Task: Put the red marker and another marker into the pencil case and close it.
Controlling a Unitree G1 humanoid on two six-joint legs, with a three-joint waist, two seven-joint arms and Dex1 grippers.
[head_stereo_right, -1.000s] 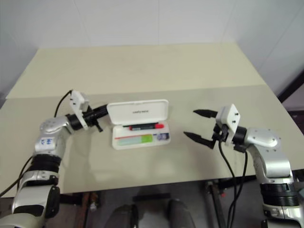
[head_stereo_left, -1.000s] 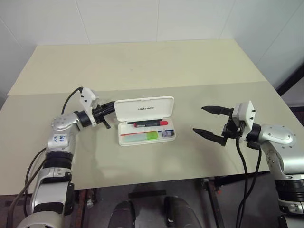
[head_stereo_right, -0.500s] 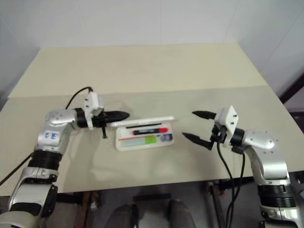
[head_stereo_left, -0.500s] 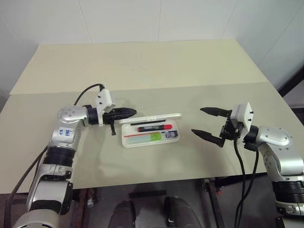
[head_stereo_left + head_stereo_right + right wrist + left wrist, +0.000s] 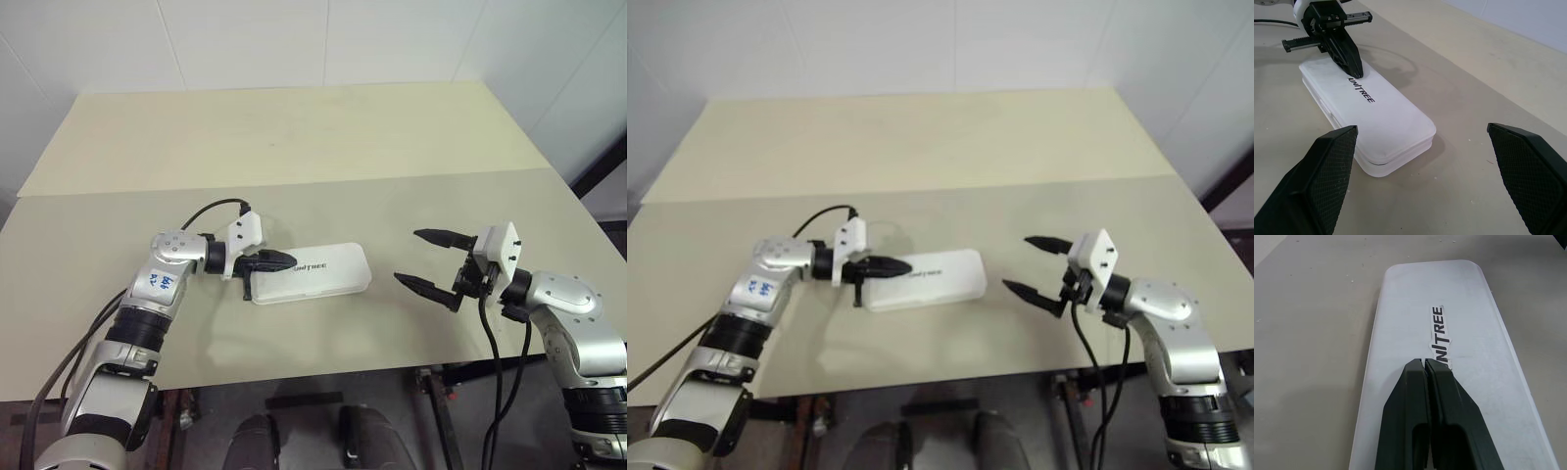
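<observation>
The white hard-plastic pencil case (image 5: 312, 272) with rounded corners lies lid-down near the middle of the pale beige bench (image 5: 294, 137), and the left hand (image 5: 284, 261), its black fingers pressed together, rests its tips on the lid beside the dark lettering, apparently to press the lid shut. The right hand (image 5: 423, 259) hangs spread wide and empty, apart from the case's far end, probably just waiting. With the lid down nothing inside can be seen, and whether the lid has latched I cannot tell.

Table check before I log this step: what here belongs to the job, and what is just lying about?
Job:
- case, lid down
- left gripper, shut, tips on the lid
- right gripper, open, apart from the case

Lying about:
- nothing on the table
</observation>
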